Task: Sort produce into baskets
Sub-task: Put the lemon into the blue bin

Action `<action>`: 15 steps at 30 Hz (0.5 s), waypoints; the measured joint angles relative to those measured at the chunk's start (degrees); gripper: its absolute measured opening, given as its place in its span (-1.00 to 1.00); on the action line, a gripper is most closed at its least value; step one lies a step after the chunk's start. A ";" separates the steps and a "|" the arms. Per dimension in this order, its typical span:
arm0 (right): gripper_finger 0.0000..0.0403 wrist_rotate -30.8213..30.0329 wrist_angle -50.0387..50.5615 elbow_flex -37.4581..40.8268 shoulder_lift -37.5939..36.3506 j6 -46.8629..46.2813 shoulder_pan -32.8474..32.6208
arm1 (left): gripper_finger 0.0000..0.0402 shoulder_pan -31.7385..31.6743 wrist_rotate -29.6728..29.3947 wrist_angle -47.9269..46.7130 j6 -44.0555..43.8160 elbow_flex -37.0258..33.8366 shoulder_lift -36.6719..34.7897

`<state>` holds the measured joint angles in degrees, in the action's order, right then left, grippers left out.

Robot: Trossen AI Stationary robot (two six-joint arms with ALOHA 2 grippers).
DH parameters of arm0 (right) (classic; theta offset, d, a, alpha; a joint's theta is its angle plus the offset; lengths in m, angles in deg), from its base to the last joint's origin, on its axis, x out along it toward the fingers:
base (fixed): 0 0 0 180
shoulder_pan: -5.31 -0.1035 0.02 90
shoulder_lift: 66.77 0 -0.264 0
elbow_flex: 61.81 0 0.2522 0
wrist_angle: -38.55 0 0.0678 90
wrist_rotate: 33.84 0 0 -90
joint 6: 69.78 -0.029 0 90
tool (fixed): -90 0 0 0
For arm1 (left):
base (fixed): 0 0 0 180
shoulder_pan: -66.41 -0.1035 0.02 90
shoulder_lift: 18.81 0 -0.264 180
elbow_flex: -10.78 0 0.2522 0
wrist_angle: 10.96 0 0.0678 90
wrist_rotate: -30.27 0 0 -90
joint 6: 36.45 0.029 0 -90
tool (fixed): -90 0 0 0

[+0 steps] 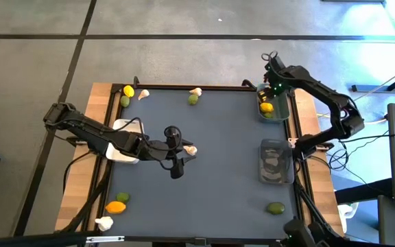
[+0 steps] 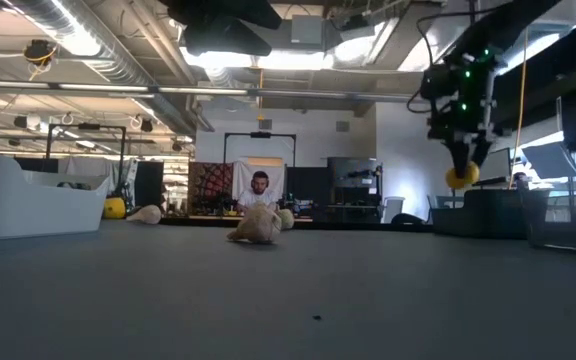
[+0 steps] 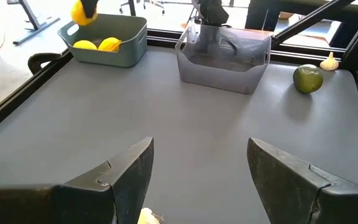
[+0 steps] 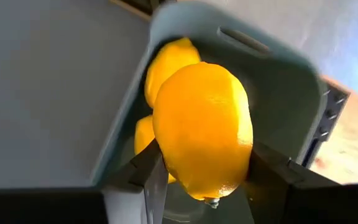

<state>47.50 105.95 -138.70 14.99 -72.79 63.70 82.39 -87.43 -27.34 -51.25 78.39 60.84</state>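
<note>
Glossy dimpled lemon (image 4: 204, 127) sat clamped in your right fingers (image 4: 151, 177) over rounded blue-grey basket (image 4: 278, 93); your left fingers (image 3: 126, 174) stood apart above knobbly garlic bulb (image 1: 190, 150).

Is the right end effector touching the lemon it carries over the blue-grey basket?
Touching. The right wrist view shows the right end effector clamping the lemon above the blue-grey basket.

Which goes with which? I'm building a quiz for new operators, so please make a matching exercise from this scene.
Things:
1. yellow lemon in the right gripper
2. blue-grey rectangular plastic basket
3. dark grey rectangular plastic basket
4. round green lime near the dark basket

States:
A. lying loose on the table mat
B. already holds lemons
C. clamped between two fingers above a basket
D. no produce visible inside

Pairs: 1-C, 2-B, 3-D, 4-A
</note>
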 joint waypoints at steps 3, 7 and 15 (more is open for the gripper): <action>-0.19 -1.81 -3.84 2.65 0.52 -0.62 0.54 | 0.27 -0.47 -0.01 0.22 -0.03 0.00 0.00; -0.19 -2.76 -6.07 3.05 2.23 -2.29 0.57 | 0.27 -1.04 0.00 0.27 -0.28 0.00 0.00; -0.19 -7.95 -5.66 3.03 8.00 -2.66 0.53 | 0.27 -1.09 0.00 0.27 -1.21 0.00 0.00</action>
<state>39.55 100.29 -135.67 22.98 -75.44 64.23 81.30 -87.44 -27.07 -52.46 78.39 60.84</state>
